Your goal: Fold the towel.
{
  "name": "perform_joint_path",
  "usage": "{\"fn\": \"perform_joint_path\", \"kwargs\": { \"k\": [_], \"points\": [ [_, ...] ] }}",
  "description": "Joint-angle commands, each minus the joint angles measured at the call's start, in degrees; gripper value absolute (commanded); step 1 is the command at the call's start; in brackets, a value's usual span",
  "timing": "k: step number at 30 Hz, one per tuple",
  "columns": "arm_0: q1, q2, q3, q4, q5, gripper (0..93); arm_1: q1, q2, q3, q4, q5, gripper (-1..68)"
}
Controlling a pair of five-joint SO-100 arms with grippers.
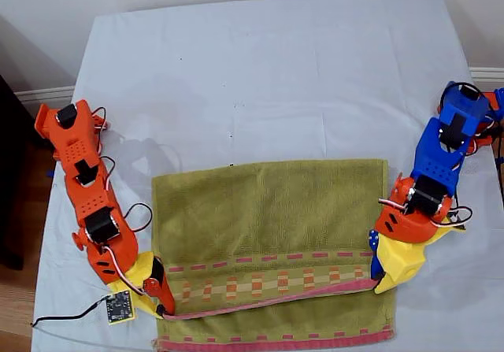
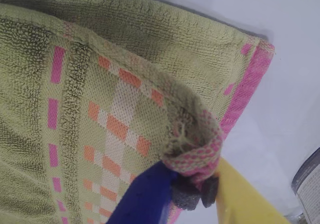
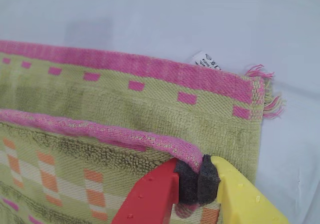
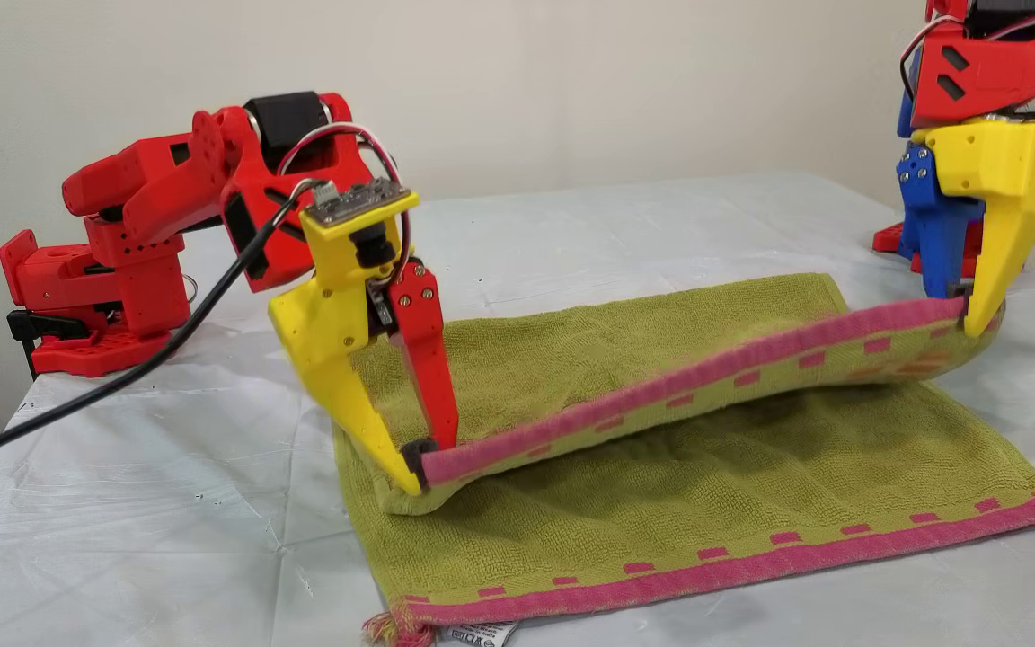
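The olive-green towel (image 1: pixel 268 210) lies on the table, one pink-bordered end carried over its lower layer. My first gripper (image 1: pixel 376 277), with a blue and a yellow jaw, is shut on a corner of that raised pink edge (image 2: pixel 200 154) at the exterior view's right. At the exterior view's left, my second gripper (image 1: pixel 164 311), red and yellow, is shut on the other corner (image 3: pixel 190 156). In the other view the held edge (image 4: pixel 661 386) sags between my second gripper (image 4: pixel 419 458) and my first gripper (image 4: pixel 967 310). The orange and cream checks (image 2: pixel 115 129) run beside the held border. The other pink end (image 4: pixel 751 566) lies flat.
A white-pale blue sheet (image 1: pixel 268 76) covers the table under the towel. The second arm's base (image 4: pixel 86 296) and a black cable (image 4: pixel 122 377) sit at the other view's left. A white label (image 4: pixel 482 633) sticks out from the flat end's corner. Wooden floor (image 1: pixel 16 289) shows at the exterior view's left.
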Motion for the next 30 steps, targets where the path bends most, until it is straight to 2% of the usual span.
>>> {"fn": "perform_joint_path", "kwargs": {
  "k": [1,8,13,16,18,20,26,27,30],
  "points": [
    [3.78,2.46,-4.13,-2.81,0.53,0.1,-2.20,2.81,-5.54,-3.60,2.55,0.3],
    [5.10,0.97,-4.13,-4.48,-0.53,0.1,-2.90,-0.09,-5.63,-7.65,4.31,0.2],
    [5.27,0.44,-4.13,-5.10,-1.49,0.1,-3.34,-0.62,-5.63,-6.68,7.03,5.5],
    [5.27,0.00,-4.13,-5.10,-1.67,1.1,-3.52,-0.70,-5.71,-5.71,9.14,15.3],
    [5.89,-0.26,-4.13,-8.09,1.32,1.4,-3.52,-0.70,-5.71,-5.71,8.88,38.9],
    [6.24,-0.18,-4.13,-8.70,0.88,5.2,-3.60,-0.70,-5.71,-5.45,8.88,40.0],
    [5.45,-0.09,-4.22,-7.82,-3.25,8.0,-3.52,-0.62,-5.71,-5.27,8.96,39.9],
    [4.92,0.00,-4.22,-10.37,0.70,17.3,-3.52,-0.44,-5.71,-5.19,8.96,39.9],
    [4.13,0.09,-4.13,-9.14,1.14,16.3,-3.34,-0.26,-5.71,-4.83,8.88,39.9]
  ]
}}
